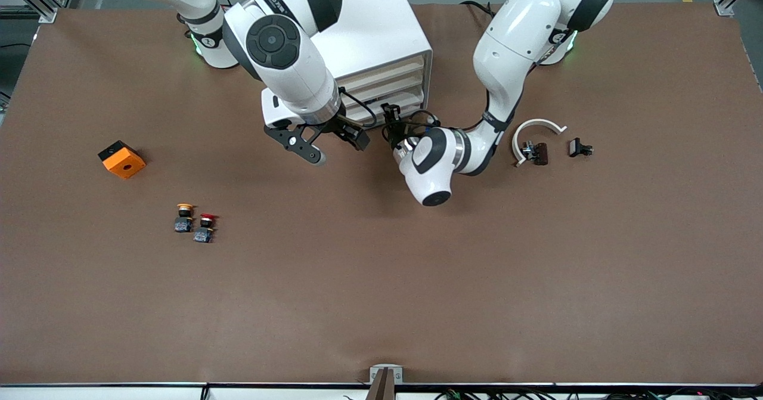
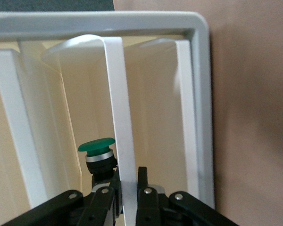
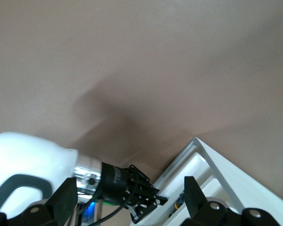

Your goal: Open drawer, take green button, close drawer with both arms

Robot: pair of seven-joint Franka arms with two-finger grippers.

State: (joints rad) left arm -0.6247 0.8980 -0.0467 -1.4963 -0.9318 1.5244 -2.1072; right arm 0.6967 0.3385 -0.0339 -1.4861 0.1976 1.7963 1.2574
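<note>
Left gripper (image 2: 128,195) pinched on drawer (image 2: 119,117) front at frame bottom, green button (image 2: 97,147) inside, right gripper (image 1: 331,143) spread, upper centre.

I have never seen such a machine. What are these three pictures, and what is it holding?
Two white robot arms work at a brown table. One picture looks down from a high camera facing them; the other two come from cameras on the wrists. The left gripper is shut on the front edge of a drawer in the white cabinet; a green button sits inside. The right gripper hangs open over the table in front of the cabinet. Orange-capped and red-capped buttons and an orange box lie toward the right arm's end.
</note>
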